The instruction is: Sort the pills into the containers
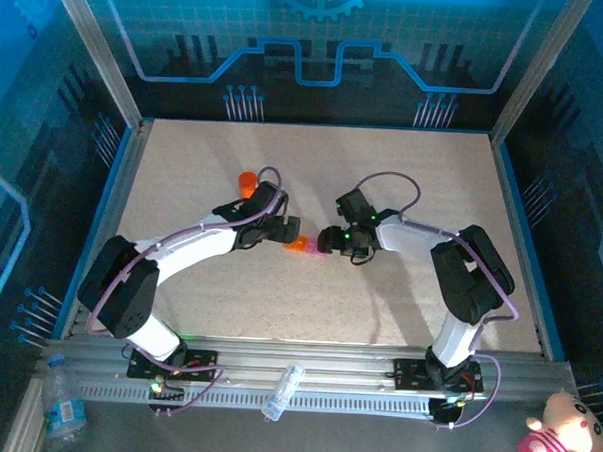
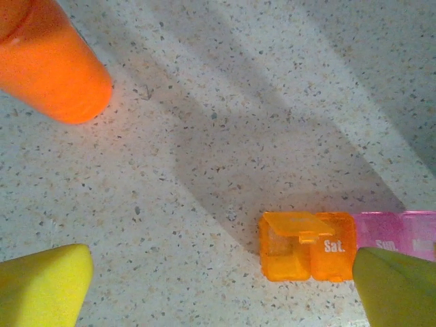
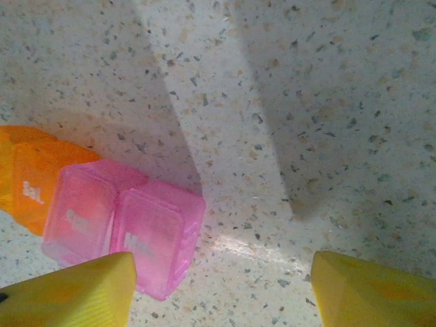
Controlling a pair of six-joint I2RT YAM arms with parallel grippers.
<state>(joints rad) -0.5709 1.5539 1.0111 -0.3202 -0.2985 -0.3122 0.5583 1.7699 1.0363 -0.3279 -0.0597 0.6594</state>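
Between the left gripper [image 2: 225,262] and right gripper [image 3: 223,262], the left spread wide with nothing held and the right partly shut, the containers [image 2: 306,246] look light, stiff and slick; their narrow sides suit a pinch.
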